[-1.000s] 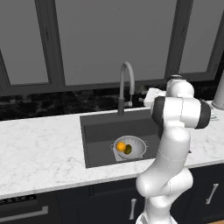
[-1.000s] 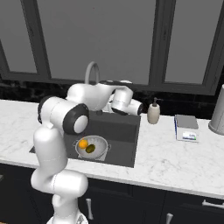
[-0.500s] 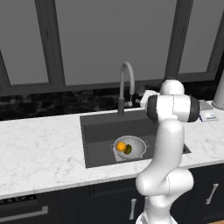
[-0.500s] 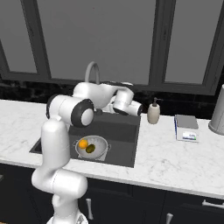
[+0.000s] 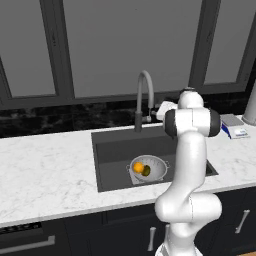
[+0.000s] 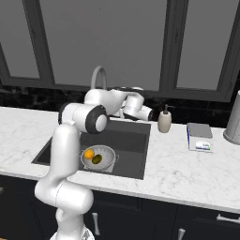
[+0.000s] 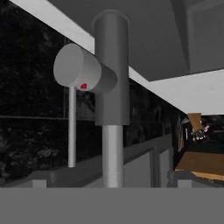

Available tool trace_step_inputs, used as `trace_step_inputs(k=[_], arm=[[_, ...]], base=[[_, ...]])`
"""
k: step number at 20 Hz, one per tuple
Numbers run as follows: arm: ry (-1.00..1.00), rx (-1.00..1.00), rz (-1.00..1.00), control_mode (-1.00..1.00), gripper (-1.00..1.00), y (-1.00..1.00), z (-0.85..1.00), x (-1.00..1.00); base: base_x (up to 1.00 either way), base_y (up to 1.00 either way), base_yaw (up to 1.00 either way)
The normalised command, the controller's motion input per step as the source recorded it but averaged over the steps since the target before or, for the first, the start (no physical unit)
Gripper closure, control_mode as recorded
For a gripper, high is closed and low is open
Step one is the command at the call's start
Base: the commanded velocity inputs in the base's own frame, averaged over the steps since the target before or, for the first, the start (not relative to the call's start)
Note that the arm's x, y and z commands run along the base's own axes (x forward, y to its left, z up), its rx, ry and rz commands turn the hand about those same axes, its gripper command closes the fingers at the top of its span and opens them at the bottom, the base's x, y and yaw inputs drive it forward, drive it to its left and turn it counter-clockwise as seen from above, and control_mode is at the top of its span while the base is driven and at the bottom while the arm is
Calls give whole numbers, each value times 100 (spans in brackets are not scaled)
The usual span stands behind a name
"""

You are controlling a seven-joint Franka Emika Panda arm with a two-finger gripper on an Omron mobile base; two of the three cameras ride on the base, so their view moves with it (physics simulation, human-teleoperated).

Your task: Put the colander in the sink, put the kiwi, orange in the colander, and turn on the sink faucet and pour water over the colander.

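White marble counter (image 5: 45, 172), black backsplash (image 5: 60, 120), dark windows (image 6: 98, 40), seemingly dim light.

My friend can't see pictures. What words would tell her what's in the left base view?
A silvery colander sits in a dark sink, holding an orange and a kiwi. A white robot arm reaches toward the tall grey faucet behind the sink.

White marbled surface (image 6: 178, 173) runs the full width of the kitchen. A beige soap dispenser (image 6: 164, 122) stands upright on it, near the back wall. Further along, well apart from the dispenser, sits a small flat scale (image 6: 199, 137) with a grey top and blue-white front. A tall silvery cylindrical vessel (image 6: 233, 119) stands at the frame edge, near the scale. Black speckled backsplash (image 5: 60, 120) behind. Grey windows (image 5: 125, 45) with dark frames above. Dark cabinet fronts (image 6: 197, 220) with metal handles below.
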Motion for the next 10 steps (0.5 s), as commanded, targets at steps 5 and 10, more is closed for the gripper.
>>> trace_step_inputs(k=[5, 10], arm=[[0, 0, 0, -100, -100, 5, -20, 41], [0, 0, 0, -100, -100, 5, -22, 36]], base=[[0, 0, 0], [0, 0, 0]])
